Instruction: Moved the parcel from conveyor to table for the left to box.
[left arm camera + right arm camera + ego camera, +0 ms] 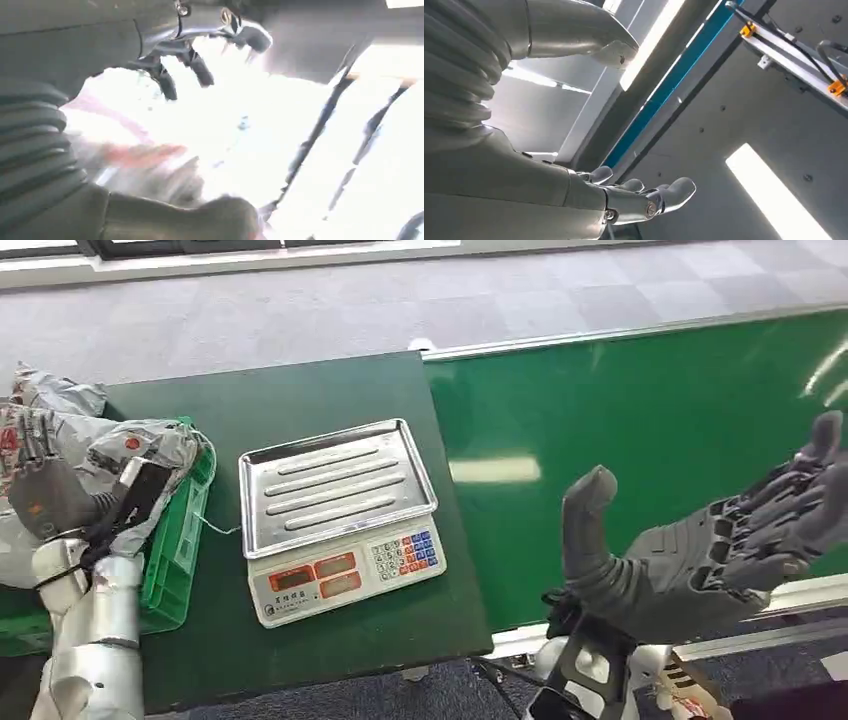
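Observation:
My left hand (40, 490) hovers over a heap of grey plastic parcels (130, 445) in the green crate (175, 550) at the table's left end. In the blurred left wrist view a pale parcel with a red label (150, 152) lies between the fingers (167, 85) and the thumb (225, 215); I cannot tell whether they grip it. Palm up, with fingers apart and nothing in it, my right hand (720, 540) hangs over the green conveyor belt (640, 410). The right wrist view looks up past that hand (639, 197) at the ceiling.
A weighing scale (340, 520) with a bare steel tray stands mid-table on the dark green table (300, 390). The conveyor runs along the table's right side, with its metal edge (600, 335) at the back. Grey floor lies beyond.

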`<move>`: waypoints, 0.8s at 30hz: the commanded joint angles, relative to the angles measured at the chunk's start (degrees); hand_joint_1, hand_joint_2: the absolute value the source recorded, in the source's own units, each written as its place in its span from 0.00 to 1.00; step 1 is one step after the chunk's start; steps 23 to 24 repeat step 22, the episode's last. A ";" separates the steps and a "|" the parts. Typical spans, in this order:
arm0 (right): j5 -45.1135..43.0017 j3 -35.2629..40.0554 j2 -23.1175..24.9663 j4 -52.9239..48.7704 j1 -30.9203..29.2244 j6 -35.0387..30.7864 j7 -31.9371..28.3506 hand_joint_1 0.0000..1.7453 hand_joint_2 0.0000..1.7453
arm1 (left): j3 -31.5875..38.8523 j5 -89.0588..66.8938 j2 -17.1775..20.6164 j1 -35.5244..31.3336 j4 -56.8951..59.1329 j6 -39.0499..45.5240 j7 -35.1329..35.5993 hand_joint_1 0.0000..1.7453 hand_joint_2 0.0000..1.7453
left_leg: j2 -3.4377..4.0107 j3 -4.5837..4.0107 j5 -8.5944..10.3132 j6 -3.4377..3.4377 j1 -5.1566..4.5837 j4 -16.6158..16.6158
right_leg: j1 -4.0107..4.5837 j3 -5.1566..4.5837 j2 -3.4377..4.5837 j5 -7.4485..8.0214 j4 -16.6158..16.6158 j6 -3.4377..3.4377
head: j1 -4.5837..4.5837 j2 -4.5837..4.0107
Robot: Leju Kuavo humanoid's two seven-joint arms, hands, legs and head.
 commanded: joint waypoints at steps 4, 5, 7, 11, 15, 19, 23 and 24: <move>1.24 -3.90 0.55 2.91 -1.41 -0.02 -0.02 0.00 1.00 | -23.57 46.95 -9.16 12.00 -44.71 -0.13 -4.92 0.00 0.00 | -0.28 0.02 -0.13 0.20 0.14 0.12 | 0.10 0.07 0.01 -0.11 -0.08 0.02 | -0.02 0.00; 1.00 -3.97 0.50 3.26 -1.29 -0.02 -0.02 0.00 1.00 | -28.73 46.91 -10.03 13.16 -47.32 -0.13 -4.92 0.00 0.00 | -0.43 -0.08 -0.08 0.18 0.11 0.14 | 0.16 0.04 -0.19 -0.19 -0.01 0.08 | -0.02 0.00; 1.08 -4.05 0.40 3.89 -1.17 -0.02 -0.02 0.00 1.00 | -37.70 48.94 -8.64 15.25 -50.18 -0.13 -4.92 0.00 0.00 | -0.49 -0.05 -0.09 0.17 0.12 0.11 | 0.16 0.07 -0.23 -0.19 -0.03 0.10 | -0.02 0.00; -1.78 -2.52 -0.75 5.66 -0.71 -0.02 -0.02 0.00 1.00 | -51.71 51.41 -6.02 19.96 -49.69 -16.26 -4.74 0.00 1.00 | -0.88 0.10 -0.03 0.30 0.04 -0.09 | 0.08 0.37 -0.50 -0.19 -0.22 0.14 | 0.00 0.00; -12.07 3.77 -4.64 8.11 0.04 -0.02 -0.02 0.00 1.00 | -56.72 58.63 -7.02 22.66 -46.55 -34.95 -4.92 0.00 1.00 | -0.60 0.18 -0.09 0.19 -0.04 -0.10 | -0.06 0.36 -0.32 -0.20 -0.17 0.14 | 0.00 0.00; -25.96 7.84 -8.21 6.36 0.98 6.69 -0.02 0.00 1.00 | -56.92 60.38 -8.49 24.13 -45.21 -45.21 -4.92 0.00 1.00 | -0.62 0.30 -0.06 0.28 -0.07 -0.26 | -0.09 0.49 -0.25 -0.16 -0.34 0.16 | 0.00 0.00; -28.54 8.10 -8.84 5.07 1.94 8.60 -0.02 0.00 1.00 | -56.81 60.92 -9.07 24.81 -45.56 -46.95 -4.92 0.00 1.00 | -0.59 0.23 -0.11 0.25 -0.07 -0.17 | -0.09 0.39 -0.30 -0.22 -0.21 0.15 | -0.02 0.00; -28.54 8.10 -8.84 5.07 1.94 8.60 -0.02 0.00 1.00 | -56.81 60.92 -9.07 24.81 -45.56 -46.95 -4.92 0.00 1.00 | -0.59 0.23 -0.11 0.25 -0.07 -0.17 | -0.09 0.39 -0.30 -0.22 -0.21 0.15 | -0.02 0.00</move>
